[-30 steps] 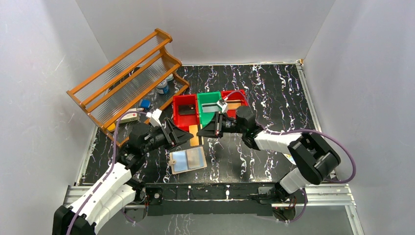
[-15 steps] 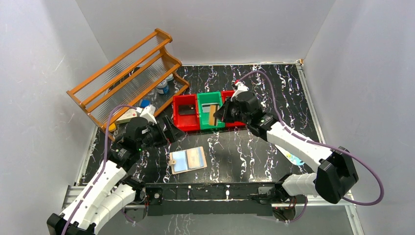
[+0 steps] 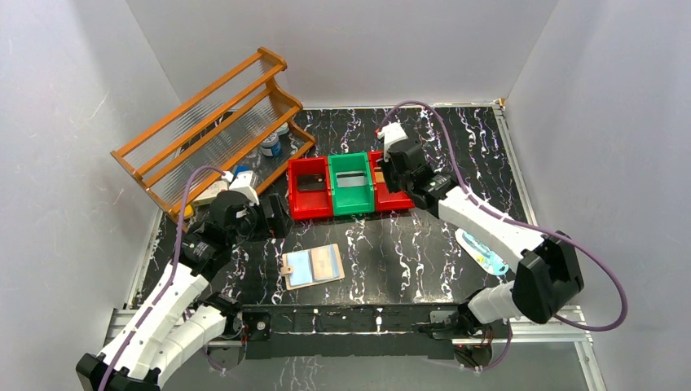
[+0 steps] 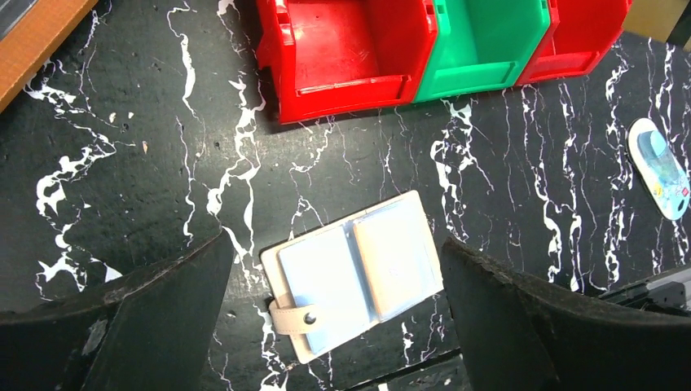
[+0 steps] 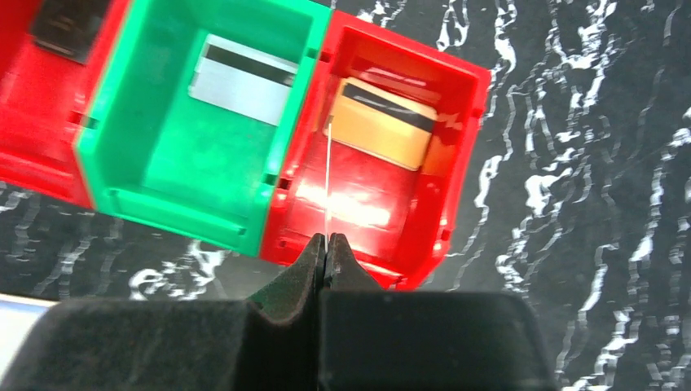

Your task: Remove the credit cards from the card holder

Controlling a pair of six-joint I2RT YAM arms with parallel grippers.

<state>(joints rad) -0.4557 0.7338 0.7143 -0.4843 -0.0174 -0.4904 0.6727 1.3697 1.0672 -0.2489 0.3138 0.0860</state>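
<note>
No readable txt; cards [image 5: 383, 122] prob. too blurry.

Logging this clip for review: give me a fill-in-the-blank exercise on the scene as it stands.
The silvery grey card lies in the middle bin, which is ____.
The left gripper, facing the card holder, is ____.
The orange card lies in the right-hand bin, which is ____.
Missing: green; open; red.
</note>
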